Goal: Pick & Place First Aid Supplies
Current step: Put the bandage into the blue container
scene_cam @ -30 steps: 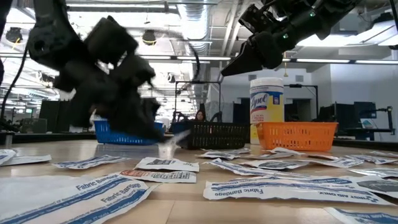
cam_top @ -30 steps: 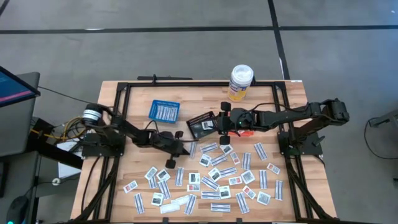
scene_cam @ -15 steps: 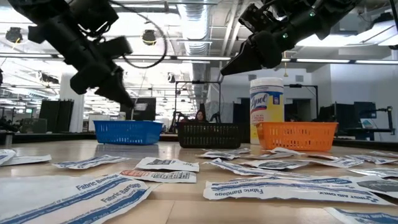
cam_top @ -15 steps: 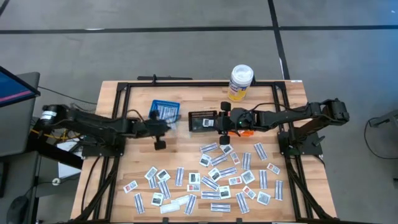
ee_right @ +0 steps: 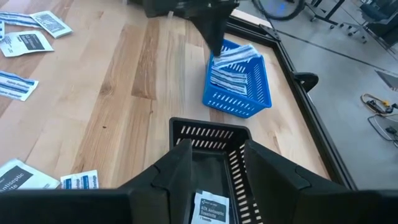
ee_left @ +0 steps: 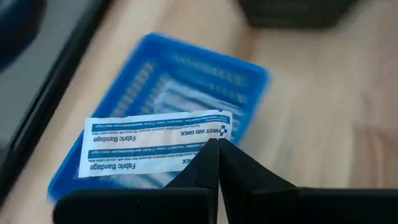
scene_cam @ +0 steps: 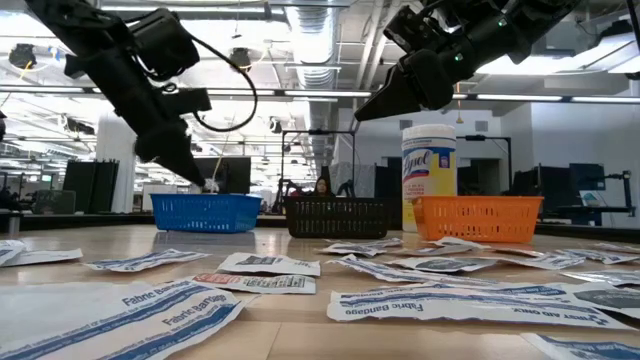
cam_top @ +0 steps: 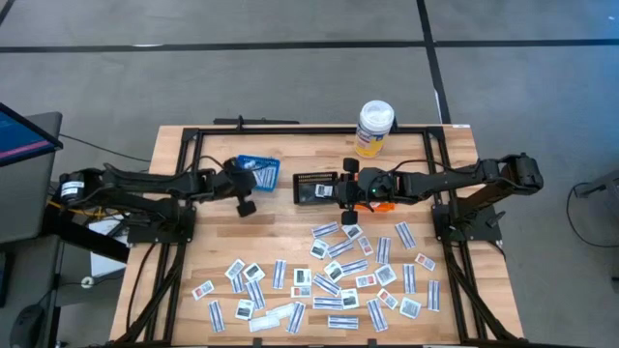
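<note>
Wooden table (cam_top: 222,242) fills the middle of the high view, with grey floor around it and a white bottle (cam_top: 374,128) standing at its upper edge. Scattered white packets (cam_top: 329,280) cover the lower centre and lower right of the tabletop, unchanged from a second ago. Along the upper part sit three small baskets: a blue basket (cam_top: 256,172) at left of centre, a black basket (cam_top: 314,187) in the centre, and an orange basket (scene_cam: 478,218) beside it, mostly hidden under the right arm in the high view.

A second ago the left arm reached down over the packets at centre left; now it stretches level from the left edge, and the left gripper (cam_top: 239,167) hangs over the blue basket. Its fingers are pinched shut on a bandage strip (ee_left: 155,140), which hangs above the strips already lying in that basket.

The right gripper (ee_right: 211,155) has stayed where it was, over the black basket, its fingers apart and holding nothing. A single square packet (ee_right: 210,208) lies inside that basket below it.
</note>
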You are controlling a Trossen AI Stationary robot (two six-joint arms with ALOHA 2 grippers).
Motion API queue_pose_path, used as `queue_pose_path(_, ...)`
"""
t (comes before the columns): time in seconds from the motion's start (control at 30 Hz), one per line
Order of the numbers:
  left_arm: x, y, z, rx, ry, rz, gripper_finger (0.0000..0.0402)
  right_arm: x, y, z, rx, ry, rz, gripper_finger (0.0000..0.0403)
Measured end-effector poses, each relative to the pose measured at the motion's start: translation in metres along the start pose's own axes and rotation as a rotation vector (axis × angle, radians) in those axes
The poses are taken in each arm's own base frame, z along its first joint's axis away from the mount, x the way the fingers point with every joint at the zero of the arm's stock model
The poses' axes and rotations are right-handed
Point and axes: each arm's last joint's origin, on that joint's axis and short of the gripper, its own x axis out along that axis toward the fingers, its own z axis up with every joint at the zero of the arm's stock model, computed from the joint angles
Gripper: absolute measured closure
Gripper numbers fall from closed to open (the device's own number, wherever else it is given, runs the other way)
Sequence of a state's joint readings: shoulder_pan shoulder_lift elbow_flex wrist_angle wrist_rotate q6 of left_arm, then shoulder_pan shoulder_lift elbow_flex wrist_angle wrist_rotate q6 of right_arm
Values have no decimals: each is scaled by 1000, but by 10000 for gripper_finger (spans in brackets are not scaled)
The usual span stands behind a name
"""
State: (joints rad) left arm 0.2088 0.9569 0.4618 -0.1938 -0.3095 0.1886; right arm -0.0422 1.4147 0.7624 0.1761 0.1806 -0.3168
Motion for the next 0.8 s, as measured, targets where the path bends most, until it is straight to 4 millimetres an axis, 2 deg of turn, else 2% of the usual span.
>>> queue_pose_path(0.1, 1, 0, 0, 136, -22, -75, 395, 0, 0, 0, -1, 0, 0, 260)
queue_pose_path(0.23, 1, -1, 1, 137, -49, -169, 395, 0, 0, 0, 0, 0, 0, 259)
queue_pose_path(0.43, 3, 9, 1, 241, -45, -76, 393, 0, 0, 0, -5, 0, 0, 261)
queue_pose_path(0.6, 6, 23, -2, 346, -63, -95, 395, 0, 0, 2, -4, -21, -6, 259)
queue_pose_path(0.8, 13, 38, -9, 279, -87, -199, 395, 0, -1, 3, -2, -28, -9, 262)
